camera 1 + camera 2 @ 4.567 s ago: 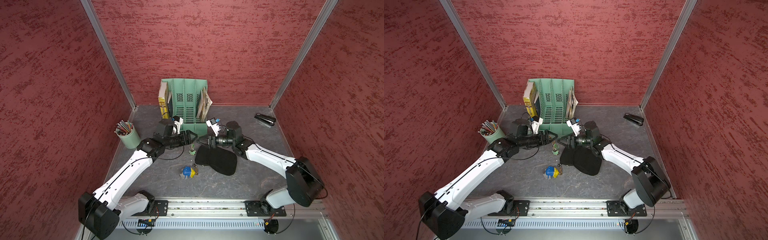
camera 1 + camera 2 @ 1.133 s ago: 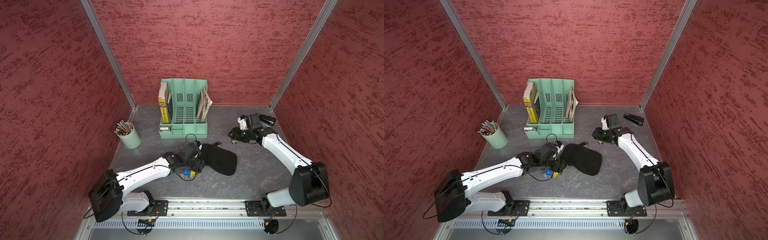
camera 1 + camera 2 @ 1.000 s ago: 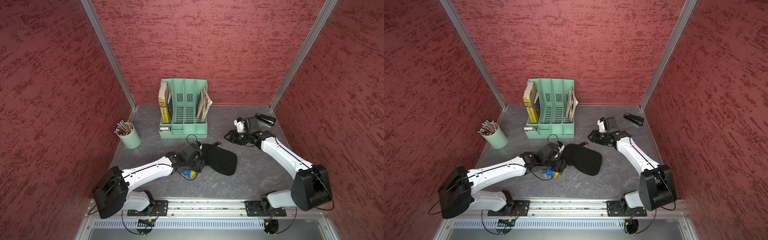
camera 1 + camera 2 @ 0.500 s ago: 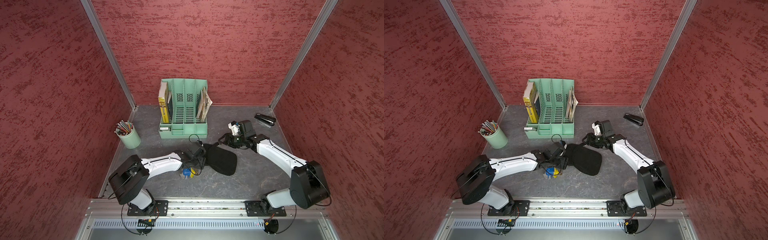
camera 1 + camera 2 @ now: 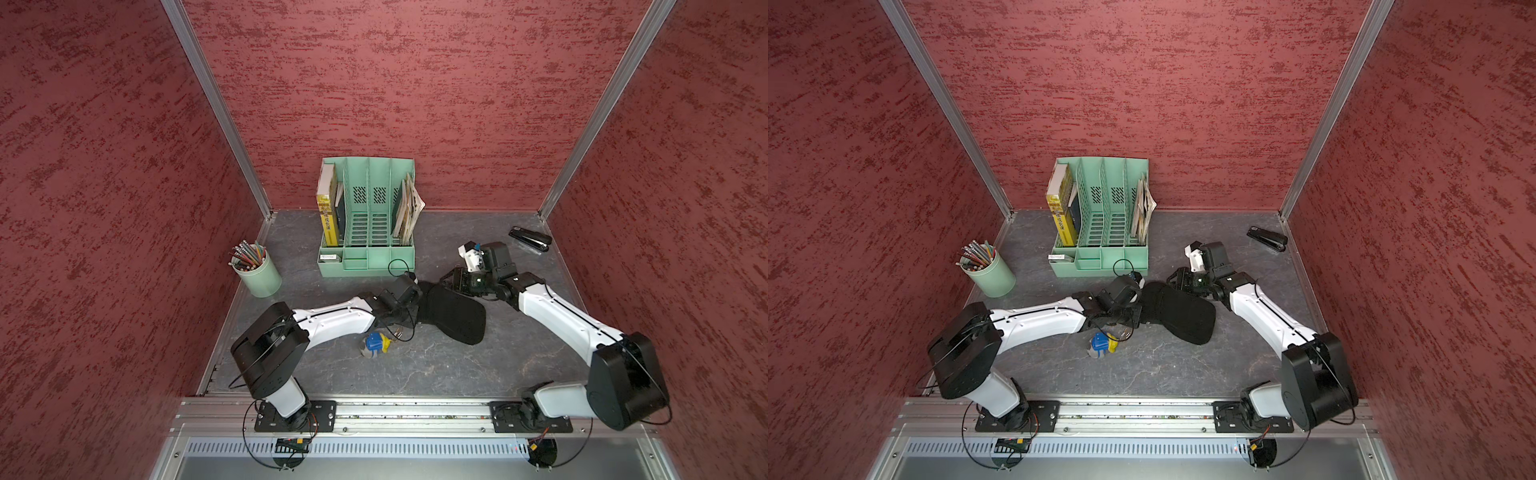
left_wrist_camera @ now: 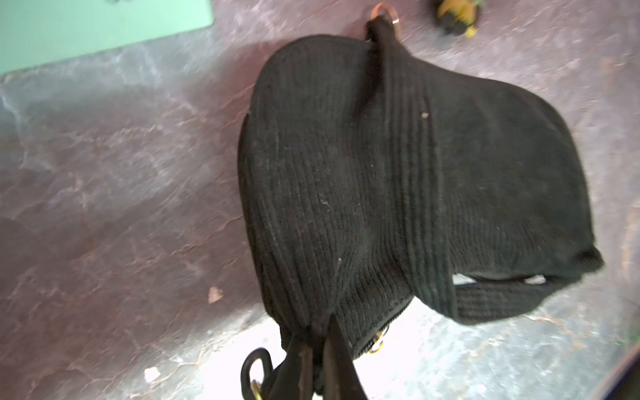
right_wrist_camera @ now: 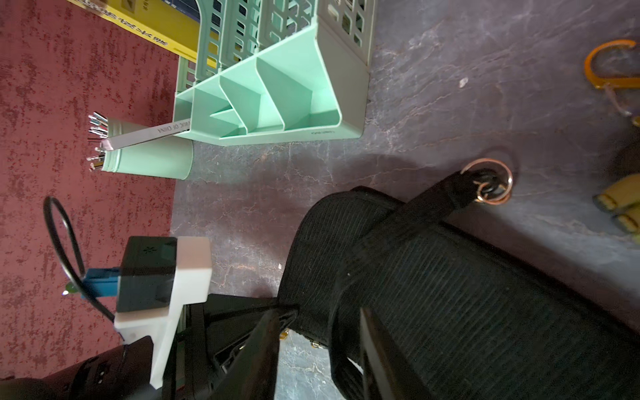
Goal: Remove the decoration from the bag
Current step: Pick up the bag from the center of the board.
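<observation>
Top views, both, L to R: pencil cup (image 5: pixel 257 276) by L wall (image 5: pixel 124 208), green file rack (image 5: pixel 365 253) at back. L gripper (image 6: pixel 318 363) is pressed together, pinching the bag (image 5: pixel 455 313) at its L end. Blue & yellow toy decoration (image 5: pixel 376 343) lies on the table (image 5: pixel 436 374) just beside L forearm (image 5: pixel 332 322), hooked to bag. Bag lies flat mid-table, in front of rack. R gripper (image 7: pixel 320 325) is over bag's back edge, near its middle, jaws apart; can't tell if they bite. Stapler (image 5: pixel 531 240) in back R corner.
</observation>
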Motion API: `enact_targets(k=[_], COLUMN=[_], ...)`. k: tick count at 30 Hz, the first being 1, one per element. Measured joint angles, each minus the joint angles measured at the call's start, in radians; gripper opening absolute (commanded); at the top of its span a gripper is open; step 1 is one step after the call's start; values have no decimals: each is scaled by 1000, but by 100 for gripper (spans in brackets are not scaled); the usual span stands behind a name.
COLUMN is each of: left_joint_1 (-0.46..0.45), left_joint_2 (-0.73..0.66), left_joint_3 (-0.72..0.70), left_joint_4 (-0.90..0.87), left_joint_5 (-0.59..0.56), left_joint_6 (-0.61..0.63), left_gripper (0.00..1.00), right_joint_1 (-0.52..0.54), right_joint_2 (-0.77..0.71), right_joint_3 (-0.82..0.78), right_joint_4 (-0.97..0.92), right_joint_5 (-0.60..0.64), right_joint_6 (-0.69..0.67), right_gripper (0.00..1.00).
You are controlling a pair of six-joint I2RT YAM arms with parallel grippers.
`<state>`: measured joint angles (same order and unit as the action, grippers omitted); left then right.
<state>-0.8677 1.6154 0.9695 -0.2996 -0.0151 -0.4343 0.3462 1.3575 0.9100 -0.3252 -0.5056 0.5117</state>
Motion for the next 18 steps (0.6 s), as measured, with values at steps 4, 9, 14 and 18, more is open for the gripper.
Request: enact_targets(k=[4,9,14,18], left_joint_1=[5,23,55,72], left_joint_2=[-40,-99,-152,-177], left_joint_3=[47,116,165,198], left_joint_4=[-43,-88,-122,-151], left_joint_5=[39,109,180,229], left_joint_6=[-34,-100,-170,-212], left_gripper=[1,1,0,0], right_joint_1=[0,1,9,32], right_joint_2=[-96,-241,-369,-439], right_joint_3=[-45,-117,-175,-180], right_joint_4=[41,100,143,151], right_joint_5=[-32,-89,-144,-174], right_joint_6=[-55,-136,-236,-338], right_gripper=[40,43,46,49])
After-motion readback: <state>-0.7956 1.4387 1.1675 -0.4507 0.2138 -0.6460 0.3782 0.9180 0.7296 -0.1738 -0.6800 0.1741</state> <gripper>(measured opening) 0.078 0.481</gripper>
